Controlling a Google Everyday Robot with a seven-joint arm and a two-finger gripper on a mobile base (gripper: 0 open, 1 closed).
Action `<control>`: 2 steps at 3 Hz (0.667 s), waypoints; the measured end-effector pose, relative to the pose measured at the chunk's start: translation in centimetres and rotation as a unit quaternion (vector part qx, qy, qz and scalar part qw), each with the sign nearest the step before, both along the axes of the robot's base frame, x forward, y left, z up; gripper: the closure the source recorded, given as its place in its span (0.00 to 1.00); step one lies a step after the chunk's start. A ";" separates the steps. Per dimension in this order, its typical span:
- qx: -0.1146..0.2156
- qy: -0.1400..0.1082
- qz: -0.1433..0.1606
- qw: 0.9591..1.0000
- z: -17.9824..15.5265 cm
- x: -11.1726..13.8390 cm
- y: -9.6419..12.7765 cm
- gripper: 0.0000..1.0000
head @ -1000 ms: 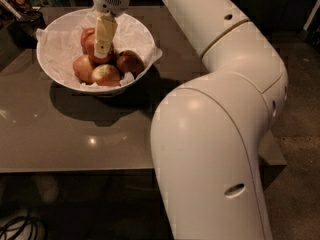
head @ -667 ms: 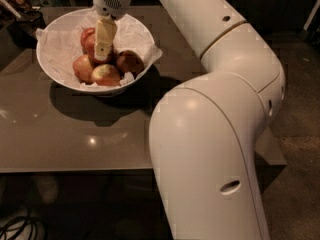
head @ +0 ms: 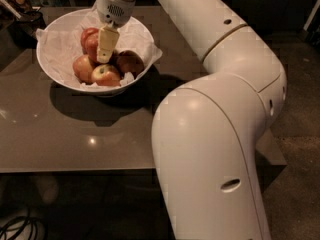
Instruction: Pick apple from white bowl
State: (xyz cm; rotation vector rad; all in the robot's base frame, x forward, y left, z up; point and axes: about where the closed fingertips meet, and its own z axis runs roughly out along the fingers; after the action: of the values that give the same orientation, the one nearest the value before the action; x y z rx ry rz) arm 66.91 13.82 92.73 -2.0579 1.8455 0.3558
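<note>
My pincer [head: 104,58] sits inside the white bowl [head: 54,70], upper left of frame, just beside the red apple [head: 88,40]. Clenched or released: I cannot tell. Risk: the apple rolls against the other apples [head: 105,76], or the paper lining [head: 60,39] snags, and I lose my hold.

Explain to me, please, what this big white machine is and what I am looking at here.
The big white shape is a robot arm on a mobile base, seen by a single camera looking down past it; where that camera sits is not recorded. At the arm's far end, its gripper reaches down into a white bowl lined with crumpled paper. The bowl stands on a glossy brown table and holds several apples: a red apple right beside the gripper, a paler apple at the front. Whether the gripper has hold of anything cannot be told; no apple looks lifted out.
</note>
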 end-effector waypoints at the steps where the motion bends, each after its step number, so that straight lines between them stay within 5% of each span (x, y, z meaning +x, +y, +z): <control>1: 0.000 0.000 0.000 1.000 0.0 0.0 0.0 0.67; 2: 0.000 0.000 0.000 1.000 0.0 0.0 0.0 0.90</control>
State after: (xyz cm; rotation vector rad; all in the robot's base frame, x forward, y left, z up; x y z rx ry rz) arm 66.91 13.82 92.71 -2.0581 1.8457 0.3565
